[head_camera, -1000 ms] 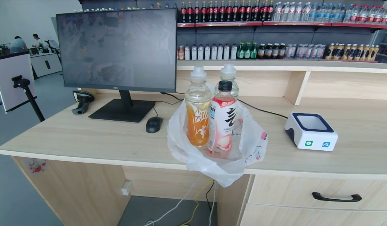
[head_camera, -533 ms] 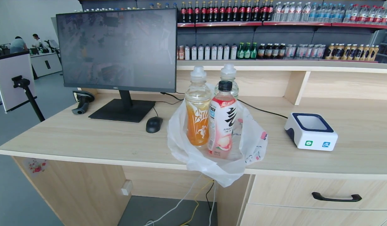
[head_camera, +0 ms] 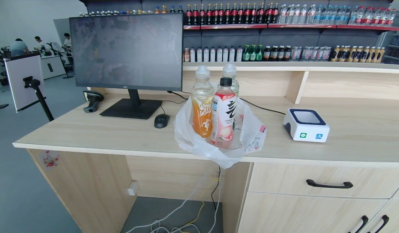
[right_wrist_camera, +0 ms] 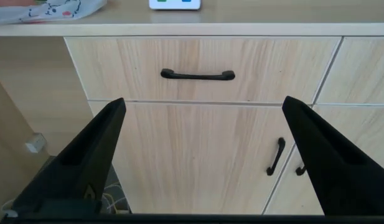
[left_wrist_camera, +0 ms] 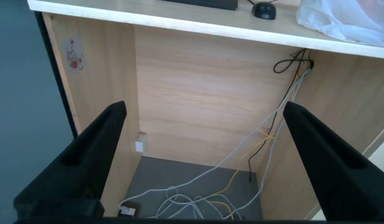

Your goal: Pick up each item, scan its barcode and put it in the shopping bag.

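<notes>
Wooden counter (head_camera: 89, 136) bears shopping bag (head_camera: 255, 137) holding peach-label bottle (head_camera: 223, 118).

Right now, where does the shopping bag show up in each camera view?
Head view: shopping bag at the front edge of the counter, between mouse and scanner.
Left wrist view: shopping bag above the hanging cables, beside the mouse.
Right wrist view: shopping bag corner beside the scanner, above the drawer handle.
Shared landmark: the counter's front edge.
</notes>
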Tool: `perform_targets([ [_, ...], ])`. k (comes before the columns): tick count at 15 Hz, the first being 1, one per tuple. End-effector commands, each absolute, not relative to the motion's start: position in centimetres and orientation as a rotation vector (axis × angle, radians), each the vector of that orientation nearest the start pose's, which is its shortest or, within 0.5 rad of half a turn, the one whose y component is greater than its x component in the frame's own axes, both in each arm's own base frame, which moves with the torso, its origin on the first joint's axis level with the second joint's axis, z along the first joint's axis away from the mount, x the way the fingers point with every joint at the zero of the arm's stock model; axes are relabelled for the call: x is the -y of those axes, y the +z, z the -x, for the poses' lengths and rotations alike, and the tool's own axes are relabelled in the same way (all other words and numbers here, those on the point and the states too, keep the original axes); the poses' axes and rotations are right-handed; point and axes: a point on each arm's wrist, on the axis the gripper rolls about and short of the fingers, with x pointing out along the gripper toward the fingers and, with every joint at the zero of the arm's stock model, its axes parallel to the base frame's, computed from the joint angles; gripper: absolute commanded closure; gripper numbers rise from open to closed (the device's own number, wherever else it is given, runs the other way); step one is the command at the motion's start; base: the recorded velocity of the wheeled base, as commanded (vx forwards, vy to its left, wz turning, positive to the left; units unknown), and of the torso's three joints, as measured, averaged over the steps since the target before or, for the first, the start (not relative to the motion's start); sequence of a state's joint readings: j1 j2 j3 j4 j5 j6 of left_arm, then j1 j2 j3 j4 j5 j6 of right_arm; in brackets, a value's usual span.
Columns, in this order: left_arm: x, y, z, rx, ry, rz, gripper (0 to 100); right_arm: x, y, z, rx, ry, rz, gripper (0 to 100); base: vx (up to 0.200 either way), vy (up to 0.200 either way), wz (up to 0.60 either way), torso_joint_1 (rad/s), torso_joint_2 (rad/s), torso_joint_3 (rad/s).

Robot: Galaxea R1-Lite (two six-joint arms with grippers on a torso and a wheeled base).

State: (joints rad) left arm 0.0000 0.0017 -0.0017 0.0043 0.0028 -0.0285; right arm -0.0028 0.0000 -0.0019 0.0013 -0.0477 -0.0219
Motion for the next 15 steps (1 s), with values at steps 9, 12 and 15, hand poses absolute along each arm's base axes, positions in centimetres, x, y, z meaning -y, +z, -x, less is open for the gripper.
perform_targets([
  [9,-0.01,7.55,2.28,-0.005,0.003,0.029,0,0.09,7.58,2.28,-0.002,-0.046,0.017,0,0.000,-0.111,-0.20,0.005,0.00,0.000],
  [12,-0.01,7.55,2.28,-0.005,0.003,0.028,0,0.09,7.58,2.28,-0.002,-0.044,0.017,0,0.000,-0.200,0.00,0.005,0.00,0.007],
  [15,-0.01,7.55,2.28,-0.005,0.003,0.029,0,0.09,7.58,2.28,-0.002,-0.046,0.018,0,0.000,-0.200,0.00,0.002,0.00,0.002],
])
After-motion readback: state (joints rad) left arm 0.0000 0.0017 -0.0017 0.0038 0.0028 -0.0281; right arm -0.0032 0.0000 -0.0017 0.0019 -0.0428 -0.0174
